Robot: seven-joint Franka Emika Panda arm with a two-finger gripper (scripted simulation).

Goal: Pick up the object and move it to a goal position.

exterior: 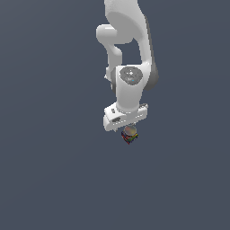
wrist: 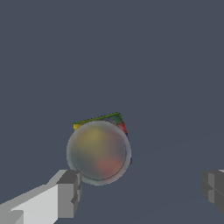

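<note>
From the exterior view, my gripper (exterior: 129,130) hangs right over the puzzle cube (exterior: 130,137), which sits just beneath my palm; a translucent sphere (exterior: 130,130) overlaps its top.

At the wrist, my fingers (wrist: 69,192) stand spread wide, one each side, touching nothing. The cube peeks from behind the sphere. I judge the grasp not yet made; lifting and carrying remain. No containers are visible.

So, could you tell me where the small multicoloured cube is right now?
In the exterior view, the cube sits near centre, directly beneath the open gripper, partly behind a translucent sphere.
</note>
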